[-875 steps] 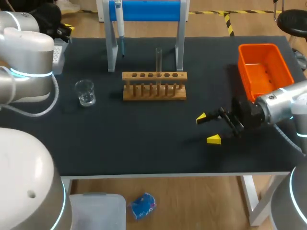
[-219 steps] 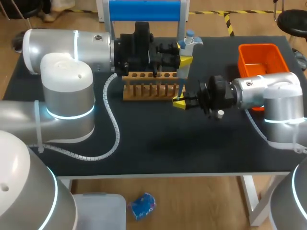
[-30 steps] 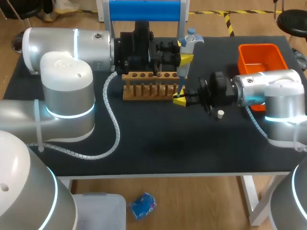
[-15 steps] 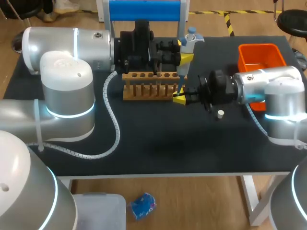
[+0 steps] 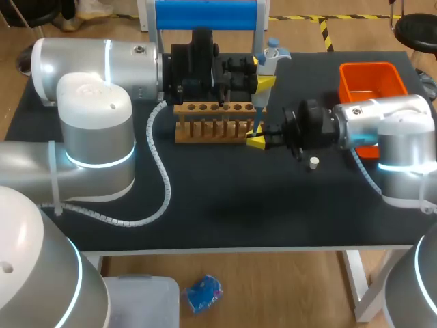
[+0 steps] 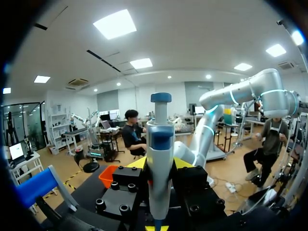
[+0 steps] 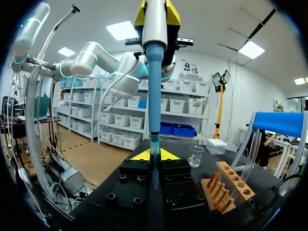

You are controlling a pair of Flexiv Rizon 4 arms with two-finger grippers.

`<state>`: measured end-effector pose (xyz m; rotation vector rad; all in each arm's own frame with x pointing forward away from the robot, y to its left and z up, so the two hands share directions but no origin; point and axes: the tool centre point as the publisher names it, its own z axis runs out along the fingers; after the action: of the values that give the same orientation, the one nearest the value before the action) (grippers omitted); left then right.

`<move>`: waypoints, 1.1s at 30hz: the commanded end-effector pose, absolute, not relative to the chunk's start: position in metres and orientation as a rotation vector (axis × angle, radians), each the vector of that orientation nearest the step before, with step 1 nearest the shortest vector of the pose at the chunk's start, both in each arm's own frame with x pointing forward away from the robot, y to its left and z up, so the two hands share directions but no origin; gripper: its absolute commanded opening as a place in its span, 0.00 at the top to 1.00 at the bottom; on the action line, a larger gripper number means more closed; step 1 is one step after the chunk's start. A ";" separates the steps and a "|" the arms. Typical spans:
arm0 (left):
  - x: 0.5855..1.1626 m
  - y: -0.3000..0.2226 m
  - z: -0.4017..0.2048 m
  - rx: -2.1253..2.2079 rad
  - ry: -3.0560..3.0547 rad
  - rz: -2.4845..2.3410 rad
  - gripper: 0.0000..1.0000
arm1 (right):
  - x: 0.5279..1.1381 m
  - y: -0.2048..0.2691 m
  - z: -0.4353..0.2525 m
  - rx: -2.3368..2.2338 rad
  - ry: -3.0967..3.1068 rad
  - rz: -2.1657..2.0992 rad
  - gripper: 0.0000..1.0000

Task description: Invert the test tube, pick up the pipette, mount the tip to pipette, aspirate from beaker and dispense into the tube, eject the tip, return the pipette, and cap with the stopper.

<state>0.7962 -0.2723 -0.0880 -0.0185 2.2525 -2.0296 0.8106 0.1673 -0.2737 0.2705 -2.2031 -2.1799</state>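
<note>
Head view: right gripper [image 5: 256, 141] had edged in under the pipette [image 5: 265, 63], which the left gripper [image 5: 258, 82] clamped upright by the right end of the wooden rack [image 5: 218, 128], toward the desk's [image 5: 205, 205] far edge; mounting seemed underway.
Left wrist: smooth white barrel, blue plunger.
Right wrist: fingers [image 7: 166, 155] pinched the slim clear tip [image 7: 154, 143].

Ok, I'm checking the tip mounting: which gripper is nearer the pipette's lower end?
Right. The right gripper is shut on the pipette at its lower end, while the left gripper grips the upper body, well above.
</note>
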 end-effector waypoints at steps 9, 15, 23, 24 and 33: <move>0.796 -0.273 -0.096 -0.021 2.254 -2.028 1.00 | 0.812 0.167 -0.259 0.303 -2.220 -2.185 1.00; 0.796 -0.273 -0.096 -0.021 2.254 -2.028 1.00 | 0.812 0.166 -0.259 0.318 -2.224 -2.191 1.00; 0.796 -0.273 -0.096 -0.021 2.254 -2.028 1.00 | 0.810 0.166 -0.260 0.323 -2.220 -2.199 1.00; 0.796 -0.273 -0.096 -0.021 2.254 -2.028 1.00 | 0.810 0.166 -0.260 0.325 -2.221 -2.198 1.00; 0.796 -0.273 -0.096 -0.021 2.254 -2.028 1.00 | 0.807 0.163 -0.267 0.286 -2.219 -2.172 0.00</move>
<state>0.7962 -0.2713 -0.0955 -0.0214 2.2632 -2.0224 0.8100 0.1662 -0.2674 0.2921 -2.2154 -2.1757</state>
